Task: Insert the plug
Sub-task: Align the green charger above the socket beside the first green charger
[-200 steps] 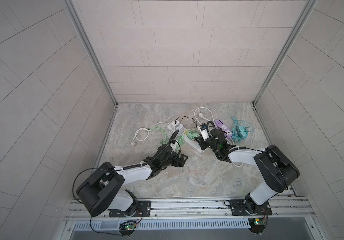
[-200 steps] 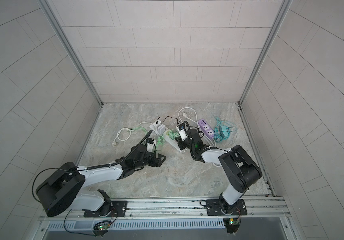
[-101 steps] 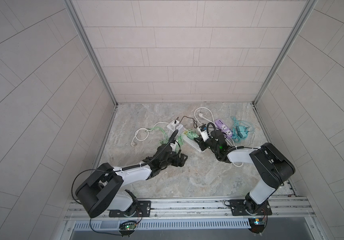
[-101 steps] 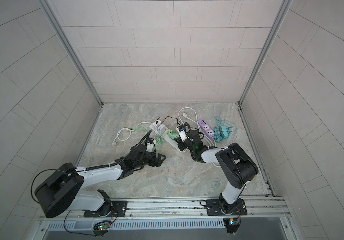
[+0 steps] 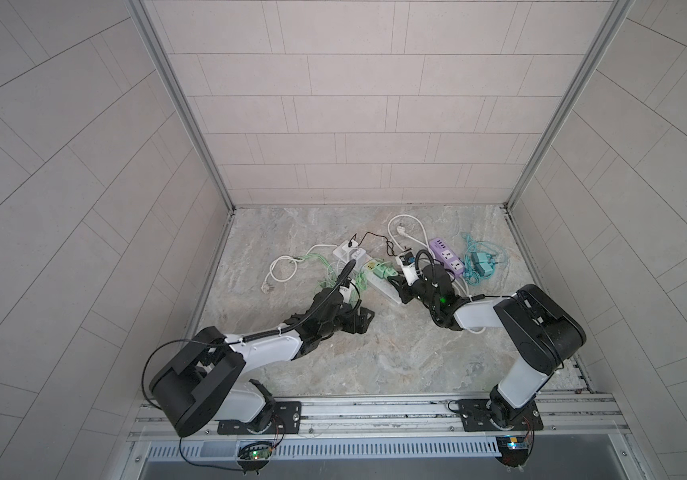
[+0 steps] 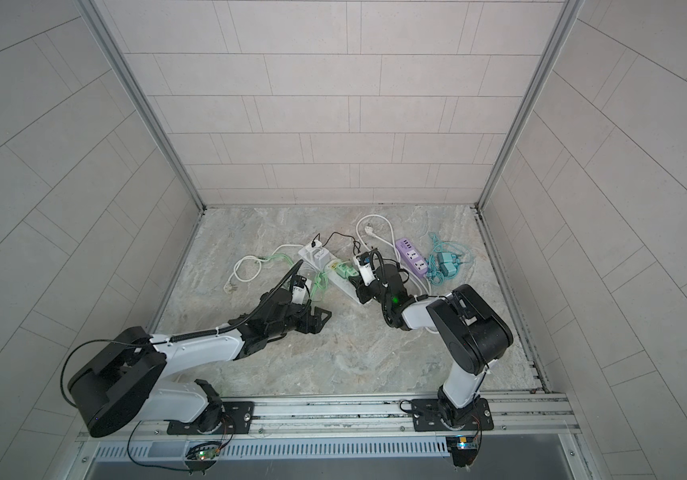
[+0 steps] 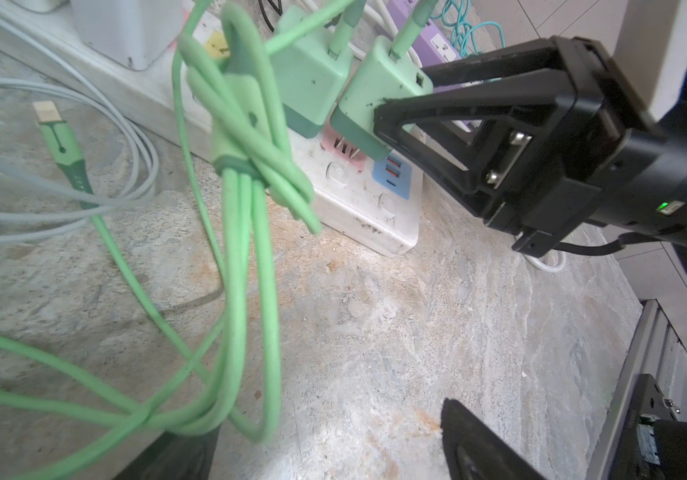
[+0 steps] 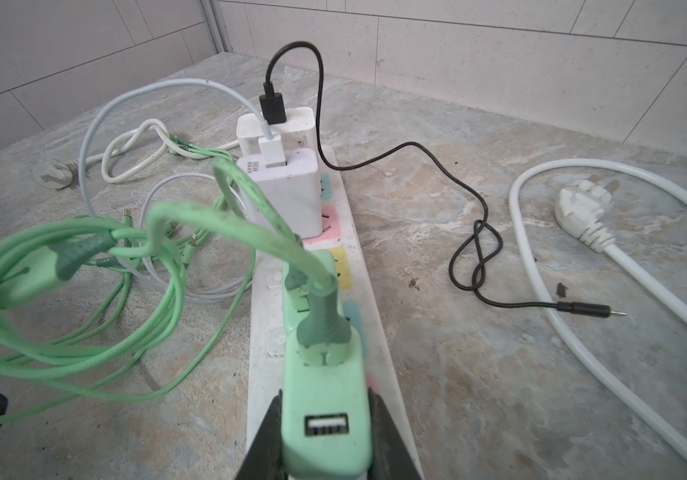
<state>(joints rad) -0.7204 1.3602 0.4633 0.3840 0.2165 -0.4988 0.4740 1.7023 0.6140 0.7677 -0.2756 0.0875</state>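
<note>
item one: right pincer (image 8: 325, 432), which we log clamped tight on the green plug (image 8: 325, 374); the plug sits between its fingers, tilted onto the white power strip (image 7: 379, 224) just beneath. item two: left pincer (image 5: 359, 323), spread wide, holding nothing; green cable bundle (image 7: 250, 199) just ahead.

The black-and-white left arm (image 5: 267, 349) stretches low toward the middle, its black tool (image 5: 363, 322) spread wide. The black-and-white right arm (image 5: 479, 316) bends sharply and reaches left, its black tool (image 8: 324, 395) clamped on a mint-green plug (image 7: 375, 95).
</note>
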